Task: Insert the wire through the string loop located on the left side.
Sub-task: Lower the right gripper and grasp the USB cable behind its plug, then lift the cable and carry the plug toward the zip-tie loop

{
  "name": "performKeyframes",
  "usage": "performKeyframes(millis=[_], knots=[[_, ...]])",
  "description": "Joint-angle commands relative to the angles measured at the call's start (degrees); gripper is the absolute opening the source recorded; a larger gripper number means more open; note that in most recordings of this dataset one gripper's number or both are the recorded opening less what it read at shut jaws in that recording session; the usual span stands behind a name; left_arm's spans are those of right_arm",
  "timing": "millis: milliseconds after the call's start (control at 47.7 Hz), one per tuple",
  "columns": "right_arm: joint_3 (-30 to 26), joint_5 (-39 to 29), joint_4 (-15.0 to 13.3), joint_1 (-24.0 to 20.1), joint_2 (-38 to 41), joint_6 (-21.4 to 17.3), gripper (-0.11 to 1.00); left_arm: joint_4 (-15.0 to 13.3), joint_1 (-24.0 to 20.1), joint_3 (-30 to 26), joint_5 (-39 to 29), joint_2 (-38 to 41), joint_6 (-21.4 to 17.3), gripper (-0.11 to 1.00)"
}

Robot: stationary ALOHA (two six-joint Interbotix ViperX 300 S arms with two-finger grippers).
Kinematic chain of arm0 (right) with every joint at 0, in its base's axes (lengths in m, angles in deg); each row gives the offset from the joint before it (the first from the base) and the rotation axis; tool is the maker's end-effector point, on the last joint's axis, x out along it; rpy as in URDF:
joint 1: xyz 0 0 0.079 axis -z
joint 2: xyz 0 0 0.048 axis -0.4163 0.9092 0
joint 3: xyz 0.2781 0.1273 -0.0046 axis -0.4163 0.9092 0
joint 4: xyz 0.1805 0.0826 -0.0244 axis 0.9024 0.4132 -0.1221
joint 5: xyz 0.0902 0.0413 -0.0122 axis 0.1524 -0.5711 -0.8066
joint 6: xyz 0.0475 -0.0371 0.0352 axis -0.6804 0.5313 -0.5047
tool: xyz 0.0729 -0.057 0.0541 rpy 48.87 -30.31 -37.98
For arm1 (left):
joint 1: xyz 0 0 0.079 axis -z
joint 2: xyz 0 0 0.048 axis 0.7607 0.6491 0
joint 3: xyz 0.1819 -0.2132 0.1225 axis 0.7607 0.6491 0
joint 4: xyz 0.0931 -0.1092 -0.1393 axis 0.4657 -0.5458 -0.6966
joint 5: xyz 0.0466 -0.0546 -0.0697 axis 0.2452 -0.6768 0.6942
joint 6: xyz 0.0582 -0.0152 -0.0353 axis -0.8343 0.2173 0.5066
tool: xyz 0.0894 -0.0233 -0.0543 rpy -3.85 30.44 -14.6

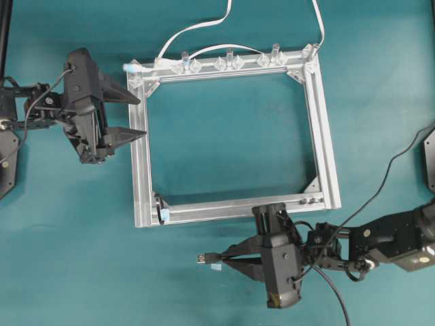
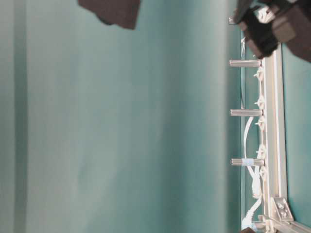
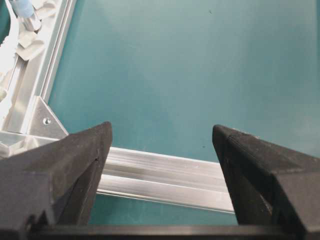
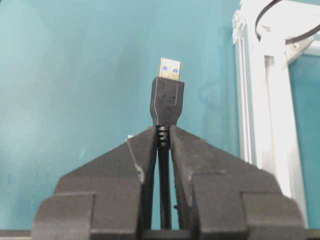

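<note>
Overhead view: left gripper (image 1: 139, 117) hangs with jaws spread wide, empty, at the aluminium frame (image 1: 326, 136)'s left rail. One string loop (image 1: 162, 209) sits at the frame's lower-left corner. Just below it, outside the frame, the right gripper (image 1: 221, 257) clamps one wire (image 4: 167, 100), plug pointing left.
</note>
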Motion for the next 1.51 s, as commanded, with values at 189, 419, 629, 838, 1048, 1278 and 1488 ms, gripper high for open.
performKeyframes(millis=[189, 419, 629, 838, 1048, 1278, 1488], knots=[[-0.4, -1.5, -0.1, 0.4, -2.8, 0.9, 0.10, 0.1, 0.3, -0.4, 0.3, -0.6, 0.1, 0.81], [-0.4, -1.5, 0.0, 0.4, -2.7, 0.9, 0.10, 0.1, 0.7, -0.4, 0.3, -0.6, 0.1, 0.81], [-0.4, -1.5, -0.2, 0.6, -2.7, 1.0, 0.10, 0.1, 1.0, -0.4, 0.3, -0.6, 0.1, 0.81], [-0.4, -1.5, -0.3, 1.1, -2.7, 1.1, 0.10, 0.1, 1.1, -0.5, 0.3, -0.6, 0.0, 0.81], [-0.4, -1.5, -0.4, 2.3, -2.7, 2.2, 0.10, 0.1, 1.3, -0.4, 0.3, -1.3, 0.0, 0.81], [-0.4, -1.5, -0.4, 4.7, -3.0, 4.1, 0.10, 0.2, 2.4, 0.8, -0.5, -3.7, 0.2, 0.81], [-0.2, -3.3, -0.8, 7.6, -3.8, 7.6, 0.10, 0.2, 5.4, 1.6, -3.1, -5.4, 0.2, 0.81]])
